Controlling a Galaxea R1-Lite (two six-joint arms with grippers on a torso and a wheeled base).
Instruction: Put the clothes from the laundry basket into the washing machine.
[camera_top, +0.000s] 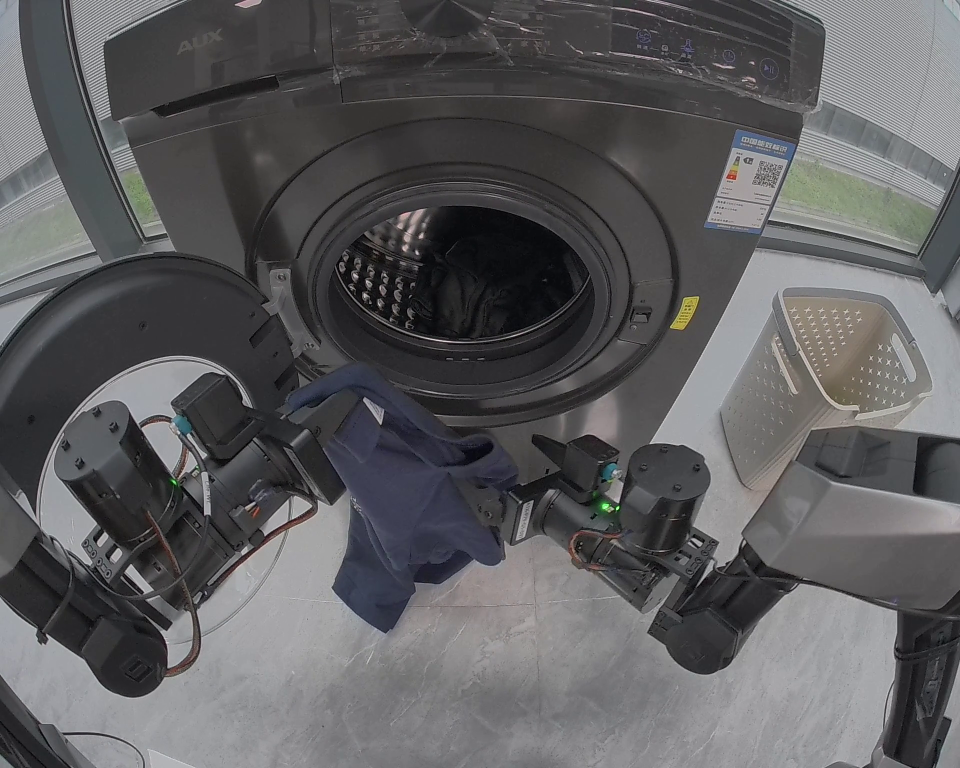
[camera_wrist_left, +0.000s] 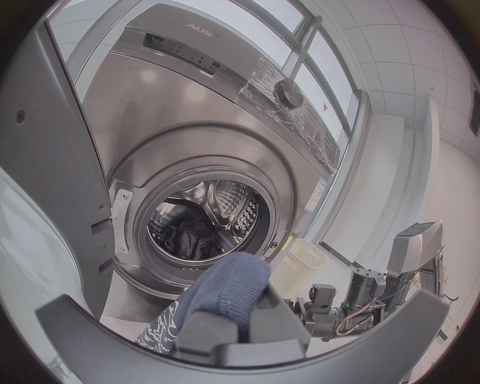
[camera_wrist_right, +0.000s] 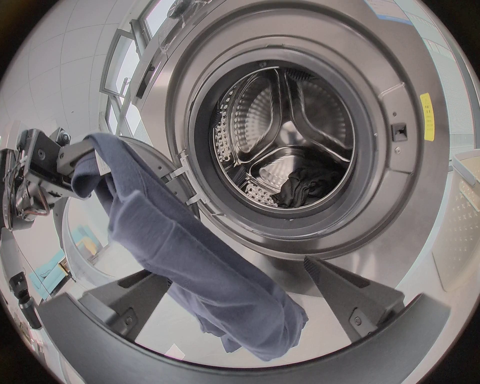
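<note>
In the head view, your left gripper (camera_top: 335, 425) pinches the blue shirt (camera_top: 410, 500) in front of the washing machine (camera_top: 640, 200). Most of the shirt hangs low and could snag on the rim (camera_top: 460, 368). In the left wrist view, only a small bunch is pinched, so it could slip. In the right wrist view, your right gripper (camera_wrist_right: 235, 267) is wide open, gripping nothing.

Pale marbled tile floor (camera_top: 520, 690) under me. Ahead, tall glazing (camera_top: 880, 110) with dark mullions (camera_top: 65, 140), grass strip (camera_top: 850, 195) outside. White panelled walls (camera_wrist_left: 400, 75) off to my sides. Even daylight throughout, soft floor reflections.
</note>
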